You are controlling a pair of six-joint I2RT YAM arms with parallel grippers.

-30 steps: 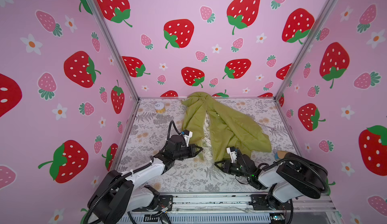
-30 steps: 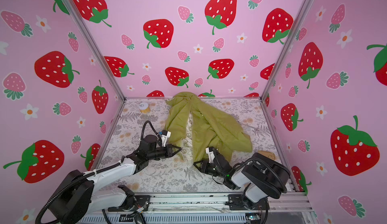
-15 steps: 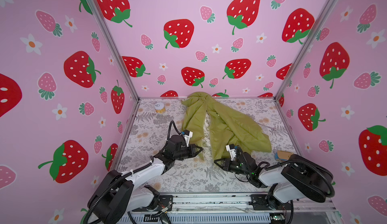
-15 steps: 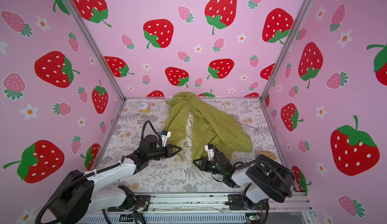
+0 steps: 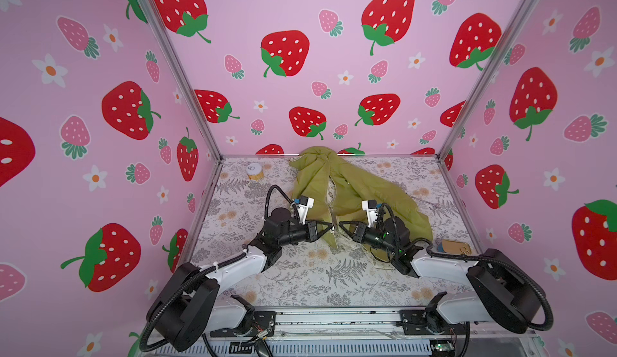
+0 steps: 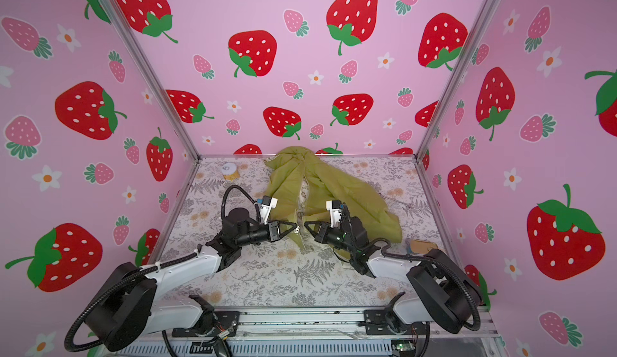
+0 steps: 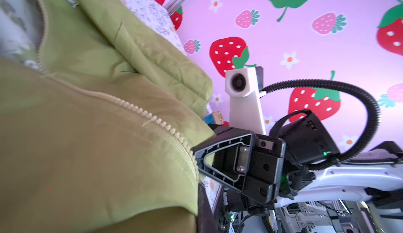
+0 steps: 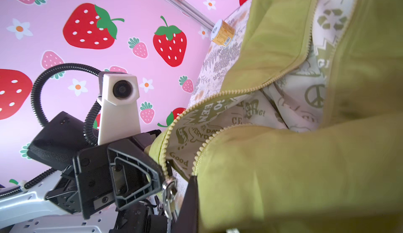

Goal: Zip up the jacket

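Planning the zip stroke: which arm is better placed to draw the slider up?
Left, probably: the left gripper is shut at the silver pull; the right gripper pinches the opposite edge of the jacket.

Pink strawberry walls (image 5: 300,11) box me in on three sides. Under me, a grey fern-print tabletop (image 5: 300,285), evenly lit.

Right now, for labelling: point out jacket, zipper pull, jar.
jacket (image 5: 377,188): in a top view, olive fabric.
zipper pull (image 8: 169,190): right wrist view, silver tab.
jar (image 5: 253,170): in a top view, white lid.
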